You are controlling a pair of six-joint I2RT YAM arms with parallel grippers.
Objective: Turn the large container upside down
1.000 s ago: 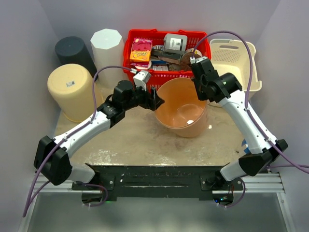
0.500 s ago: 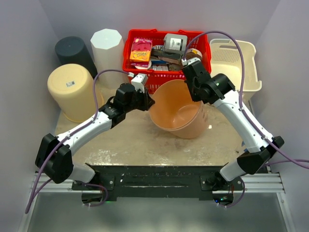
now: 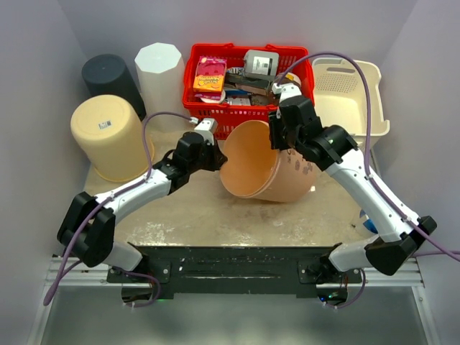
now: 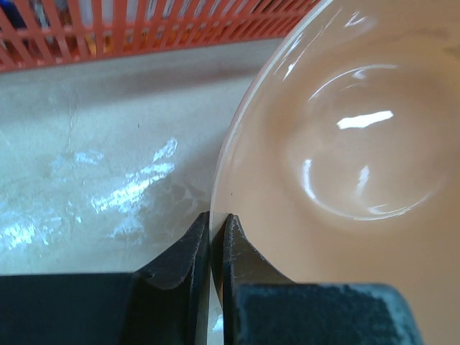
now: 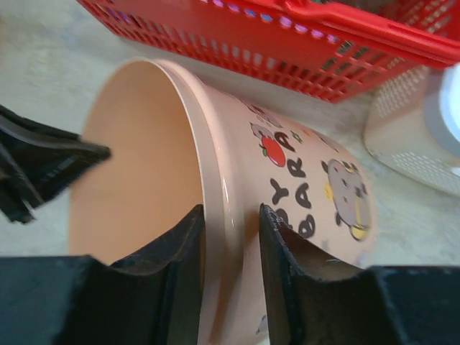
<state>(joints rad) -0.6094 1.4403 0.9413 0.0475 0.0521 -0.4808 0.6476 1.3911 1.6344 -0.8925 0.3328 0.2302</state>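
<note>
Big peach plastic tub (image 3: 260, 171) lies on its side on table (image 3: 194, 215), in front of red mesh basket (image 3: 241, 115), mouth twd left arm. Left gripper (image 4: 217, 224) pinches thin rim; right gripper (image 5: 230, 219) clamps opposite rim. Prob. light, glossy, slippery, bit flexy, so rim's the hold.

The left arm (image 3: 136, 188) reaches low from its base toward the left side of the large container (image 3: 251, 162). The left pincer (image 3: 215, 154) is clamped on the rim there, one finger (image 4: 180, 259) outside the wall and the other inside. The right arm (image 3: 359, 180) arches in from the container's right with its wrist bent down. The right pincer (image 3: 277, 140) grips the far rim, its fingers (image 5: 180, 259) straddling the wall.
</note>
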